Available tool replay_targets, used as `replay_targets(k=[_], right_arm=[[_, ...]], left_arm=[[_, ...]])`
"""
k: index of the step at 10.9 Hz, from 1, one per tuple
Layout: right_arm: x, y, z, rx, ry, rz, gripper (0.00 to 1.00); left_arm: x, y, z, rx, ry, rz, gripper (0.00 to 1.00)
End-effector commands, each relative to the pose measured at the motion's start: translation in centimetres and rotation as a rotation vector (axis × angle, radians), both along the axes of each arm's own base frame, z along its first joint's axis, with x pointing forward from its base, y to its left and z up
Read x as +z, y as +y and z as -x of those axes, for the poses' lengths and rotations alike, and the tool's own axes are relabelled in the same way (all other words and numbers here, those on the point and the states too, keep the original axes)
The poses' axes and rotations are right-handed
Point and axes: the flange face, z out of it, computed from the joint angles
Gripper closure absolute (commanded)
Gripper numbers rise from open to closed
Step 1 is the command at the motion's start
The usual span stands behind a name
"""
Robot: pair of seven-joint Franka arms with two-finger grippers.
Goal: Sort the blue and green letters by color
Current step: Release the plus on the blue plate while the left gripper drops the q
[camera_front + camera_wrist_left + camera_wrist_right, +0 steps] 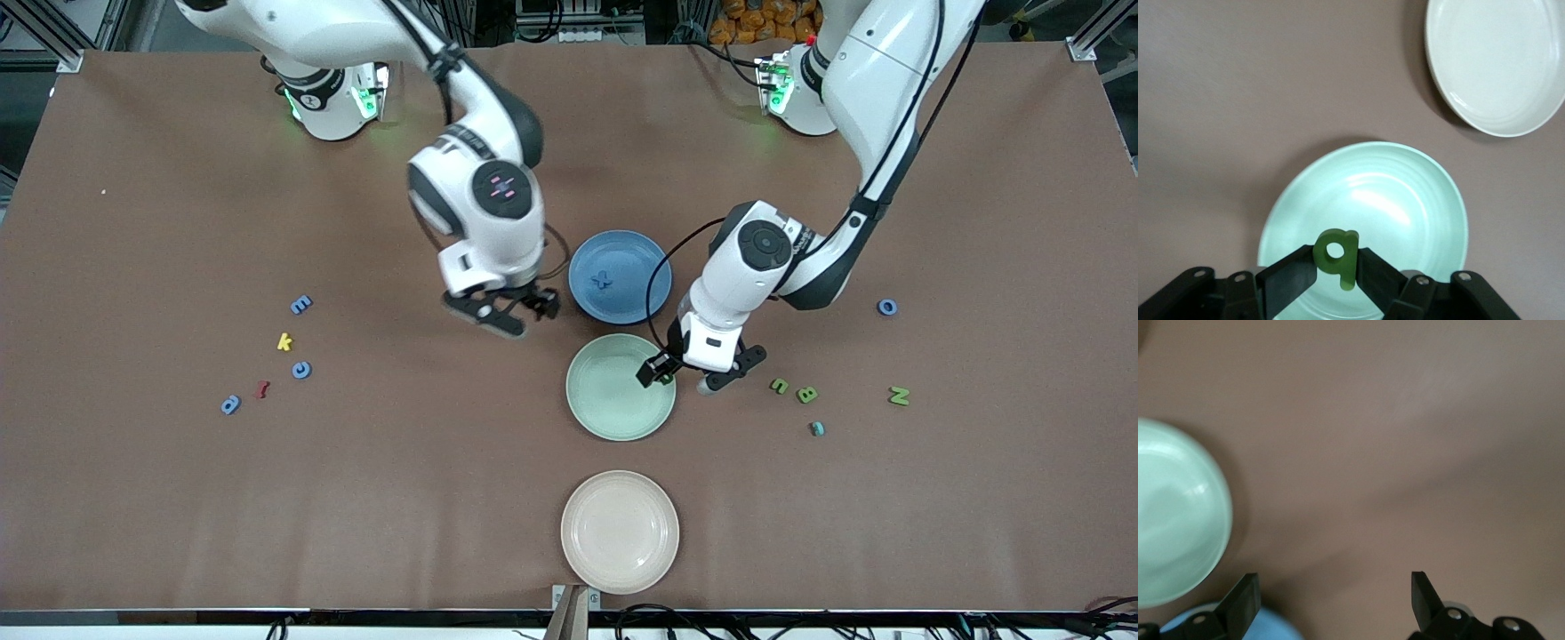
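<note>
The left end effector (665, 372) hangs over the green plate (605, 400) at the rim toward the left arm's end of the table (133, 498), its fingers (1290, 279) clamped on a lime green letter (1337, 257) that reads as "q" in the left wrist view. The right end effector (514, 313) hangs over bare table just beside the blue plate (636, 298), fingers (1241, 603) spread wide with nothing between them. A blue "x" (603, 279) lies in the blue plate. The cream plate (620, 532) stands nearest the front camera. Toward the left arm's end lie a green "u" (779, 386), a green "B" (807, 395), a green "N" (899, 396), a small teal piece (816, 428) whose letter cannot be read, and a blue "o" (887, 307). Toward the right arm's end lie a blue "E" (301, 305), a yellow "k" (284, 342), a blue "c" (302, 370), a dark red letter (261, 389) and a blue "a" (230, 405).
</note>
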Motion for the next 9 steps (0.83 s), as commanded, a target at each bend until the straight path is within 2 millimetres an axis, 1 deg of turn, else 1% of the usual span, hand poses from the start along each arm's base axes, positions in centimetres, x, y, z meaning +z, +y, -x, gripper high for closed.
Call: replay_targets(k=[1, 2, 3, 5, 6, 7, 8, 9], right_arm=[[-0.9, -8.2, -3.6, 0.128, 0.098, 0.052, 0.00], [-0.6, -12.0, -5.3, 0.162, 0.126, 0.056, 0.00], [-0.8, -16.3, -6.8, 0.200, 0.147, 0.056, 0.00], [-0.8, -24.5, -9.6, 0.275, 0.168, 0.035, 0.00], [-0.6, -28.4, -10.7, 0.296, 0.166, 0.019, 0.00], [-0.2, -32.5, -11.6, 0.310, 0.159, -0.004, 0.00], [-0.2, -36.7, -12.0, 0.323, 0.165, -0.049, 0.01], [-0.6, -39.4, -11.3, 0.369, 0.136, -0.078, 0.01]], left_arm=[[-1.6, -3.2, -0.5, 0.066, -0.026, -0.034, 0.75], [-2.2, -3.5, -0.2, 0.060, -0.036, -0.061, 0.01], [-2.4, -3.6, -0.1, 0.050, -0.049, -0.086, 0.00], [-2.1, -3.0, -0.5, 0.055, -0.057, -0.091, 0.00], [-2.1, -2.4, -0.8, 0.061, -0.056, -0.095, 0.00], [-2.2, -1.0, -1.4, 0.078, -0.045, -0.109, 0.00], [-2.2, 0.2, -2.0, 0.071, -0.035, -0.140, 0.00], [-2.0, 2.0, -2.6, 0.068, -0.017, -0.175, 0.00]])
